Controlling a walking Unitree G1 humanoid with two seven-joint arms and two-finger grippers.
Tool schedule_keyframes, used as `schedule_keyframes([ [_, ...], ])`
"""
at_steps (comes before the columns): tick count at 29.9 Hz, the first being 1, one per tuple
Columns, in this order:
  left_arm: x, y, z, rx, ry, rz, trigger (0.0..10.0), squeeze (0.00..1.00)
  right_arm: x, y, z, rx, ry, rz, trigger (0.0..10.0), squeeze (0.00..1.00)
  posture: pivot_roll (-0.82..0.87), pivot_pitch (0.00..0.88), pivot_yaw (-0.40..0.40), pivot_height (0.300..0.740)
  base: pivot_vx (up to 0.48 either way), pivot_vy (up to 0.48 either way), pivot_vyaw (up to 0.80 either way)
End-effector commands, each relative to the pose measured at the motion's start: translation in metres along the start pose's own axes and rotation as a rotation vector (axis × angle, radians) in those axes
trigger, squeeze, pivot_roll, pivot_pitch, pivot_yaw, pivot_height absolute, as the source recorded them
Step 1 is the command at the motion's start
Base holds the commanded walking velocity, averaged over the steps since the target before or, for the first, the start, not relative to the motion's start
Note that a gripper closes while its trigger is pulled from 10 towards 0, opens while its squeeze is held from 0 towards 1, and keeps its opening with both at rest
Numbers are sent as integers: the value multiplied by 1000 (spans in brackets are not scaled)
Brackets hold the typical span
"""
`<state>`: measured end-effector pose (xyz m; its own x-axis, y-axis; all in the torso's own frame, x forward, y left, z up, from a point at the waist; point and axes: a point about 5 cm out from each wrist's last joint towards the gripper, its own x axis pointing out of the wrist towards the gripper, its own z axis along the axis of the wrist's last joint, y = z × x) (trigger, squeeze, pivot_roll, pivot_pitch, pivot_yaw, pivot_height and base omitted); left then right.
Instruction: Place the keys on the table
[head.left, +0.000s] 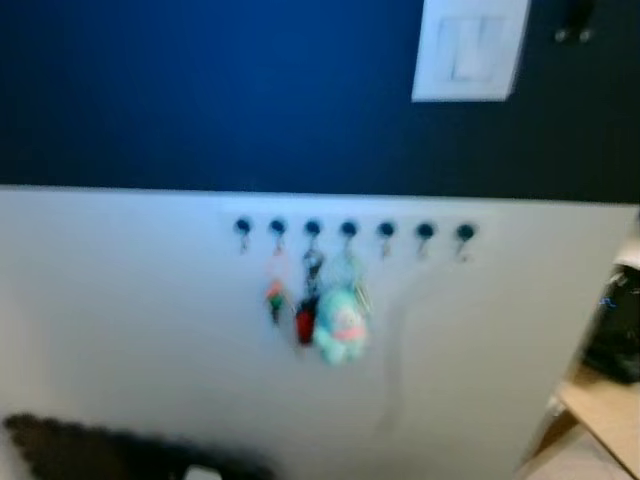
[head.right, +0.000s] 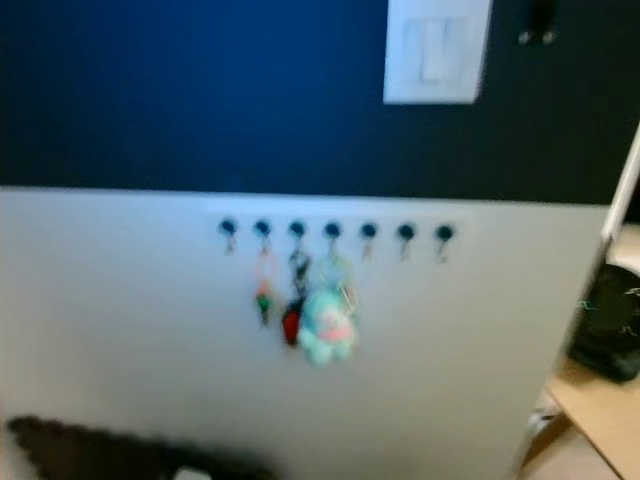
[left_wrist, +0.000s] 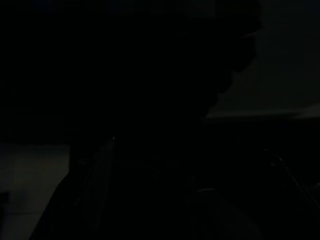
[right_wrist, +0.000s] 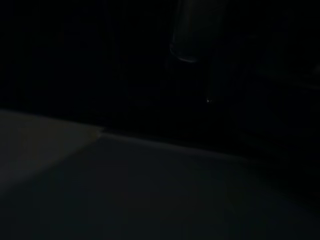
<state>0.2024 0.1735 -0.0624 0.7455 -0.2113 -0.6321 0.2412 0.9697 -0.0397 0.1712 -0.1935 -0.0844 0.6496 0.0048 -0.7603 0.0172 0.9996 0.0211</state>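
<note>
Keys (head.left: 305, 300) with a teal plush charm, hanging from wall hooks beneath the dark blue band.

A white light switch (head.left: 470, 48) sits on the dark blue wall (head.left: 200, 90) (blurred), above seven hooks (head.left: 386, 231).

Two-tone wall, blurred
Dark blue wall (head.left: 200, 90) above a white lower panel (head.left: 120, 320); white light switch (head.left: 468, 48) high up; wooden bench (head.left: 605, 405) at right.

Both wrist views are very dark, with perhaps faint dark outlines of the robot's own body.
</note>
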Motion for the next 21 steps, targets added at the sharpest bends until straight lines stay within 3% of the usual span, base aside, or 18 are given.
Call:
schedule_keyframes([
  [1,0,-1,-1,10,12,-7,10000,0,0,2,-2,14,7,-2,10000,0,86,0,-2,740,0,0,800],
  [8,1,-1,0,15,14,-13,10000,0,0,2,-2,10,9,0,10000,0,89,0,-2,740,0,0,793],
  [11,1,-1,0,18,20,-16,10000,0,0,1,-3,55,17,-16,10000,0,88,0,-2,740,0,0,0],
  [21,3,-2,2,43,25,-33,10000,0,-1,4,-6,53,25,-5,10000,0,84,0,8,740,0,0,0],
])
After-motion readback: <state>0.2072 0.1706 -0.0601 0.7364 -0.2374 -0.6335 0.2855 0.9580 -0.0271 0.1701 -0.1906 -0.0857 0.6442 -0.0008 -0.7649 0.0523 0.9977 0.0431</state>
